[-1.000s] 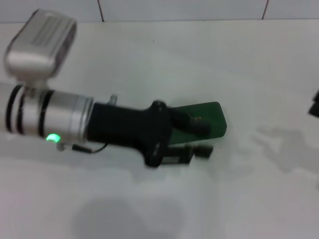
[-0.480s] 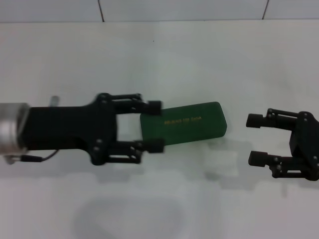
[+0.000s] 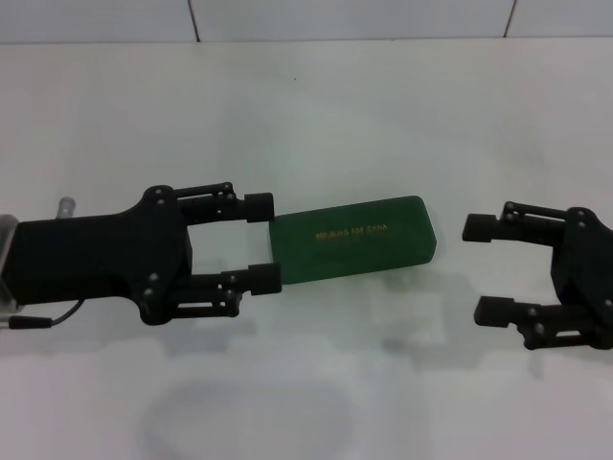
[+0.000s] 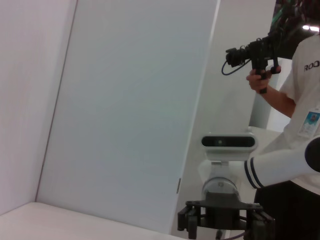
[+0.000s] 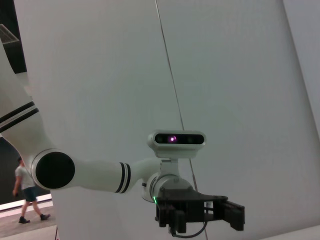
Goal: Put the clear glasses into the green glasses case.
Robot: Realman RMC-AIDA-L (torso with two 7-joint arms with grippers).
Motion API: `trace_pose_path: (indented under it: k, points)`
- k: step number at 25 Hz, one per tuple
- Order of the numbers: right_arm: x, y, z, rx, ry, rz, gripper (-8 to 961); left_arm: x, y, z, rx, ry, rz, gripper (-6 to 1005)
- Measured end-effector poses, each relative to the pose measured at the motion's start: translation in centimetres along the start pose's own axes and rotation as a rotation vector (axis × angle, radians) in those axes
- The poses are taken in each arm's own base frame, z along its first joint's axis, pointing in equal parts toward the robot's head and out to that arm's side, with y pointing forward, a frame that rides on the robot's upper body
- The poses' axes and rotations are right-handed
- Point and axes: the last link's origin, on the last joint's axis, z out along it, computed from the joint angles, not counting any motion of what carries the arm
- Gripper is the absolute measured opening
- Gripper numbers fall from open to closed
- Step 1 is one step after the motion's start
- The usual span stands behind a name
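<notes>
The green glasses case [image 3: 352, 238] is lying closed mid-table; the left tool [image 3: 261, 242] and right tool [image 3: 485, 269] are flanking its ends, both spread, seemingly finished; clear glasses unseen.

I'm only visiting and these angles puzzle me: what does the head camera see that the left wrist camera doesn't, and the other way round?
Only the head view shows the green glasses case lying shut on the white table, with the left gripper open at one end. No clear glasses can be made out there. Only the left wrist view shows a tall pale wall panel and a person holding up a camera. Both views show the right gripper, open, facing the left one.
</notes>
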Motion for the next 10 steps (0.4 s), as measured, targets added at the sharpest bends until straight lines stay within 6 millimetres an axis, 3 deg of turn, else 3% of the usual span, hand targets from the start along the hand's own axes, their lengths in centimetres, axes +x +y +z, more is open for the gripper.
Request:
trace_pose_path:
  k: [10]
  points:
    - [-0.15,-0.26,0.78,-0.022,-0.007,0.012,794,-0.34,0.1,-0.08,-0.002,-0.017,0.014,735]
